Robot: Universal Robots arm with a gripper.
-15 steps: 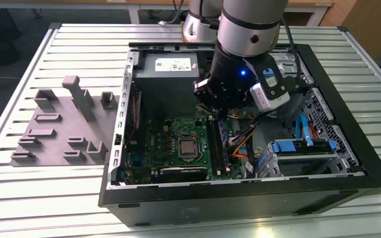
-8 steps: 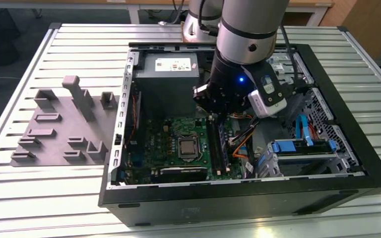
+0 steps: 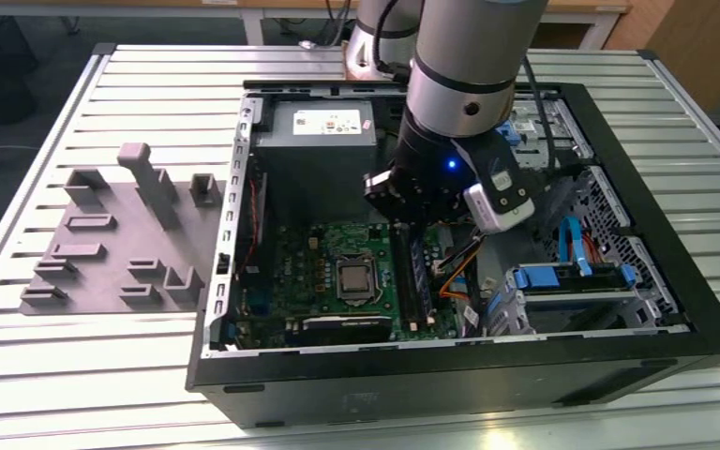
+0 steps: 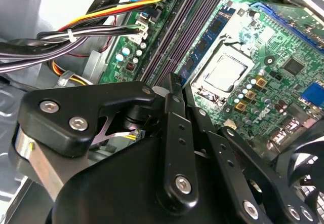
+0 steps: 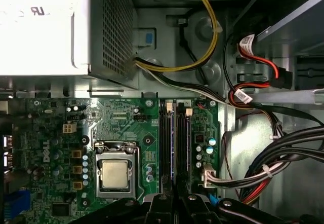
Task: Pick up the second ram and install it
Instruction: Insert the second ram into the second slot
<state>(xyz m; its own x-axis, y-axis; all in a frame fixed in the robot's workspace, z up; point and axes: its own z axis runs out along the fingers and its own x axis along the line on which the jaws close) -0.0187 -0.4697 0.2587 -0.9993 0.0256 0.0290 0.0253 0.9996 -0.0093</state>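
An open computer case (image 3: pixel 460 375) lies on its side on the slatted tabletop (image 3: pixel 110 375), nearer the edge at the exterior view's right. That leaves the green board (image 5: pixel 55 127) facing up, so its slots (image 5: pixel 163 148) can be reached straight from above. The second ram (image 5: pixel 174 148) stands on edge along those slots, between the processor (image 5: pixel 115 176) and the bundle of cables (image 5: pixel 283 148), its long side in line with them. Upright and lined up like this, the only way for it to seat is straight down.

The tool (image 4: pixel 170 82) sits right at the ram's upper edge. Its tips are drawn close together with the thin board running in between them, so I judge it clenched on the ram; whether the board is fully home in its slot I cannot tell.

The arm (image 3: pixel 467 84) comes in over the tabletop's far edge, past the grey power box (image 3: pixel 322 122). Its last section points almost straight down into the case, with the wrist squarely above the slots, a pose that suits a downward push. A grey holder (image 3: pixel 123 234) rests on the tabletop outside the case, toward the edge at the exterior view's left.
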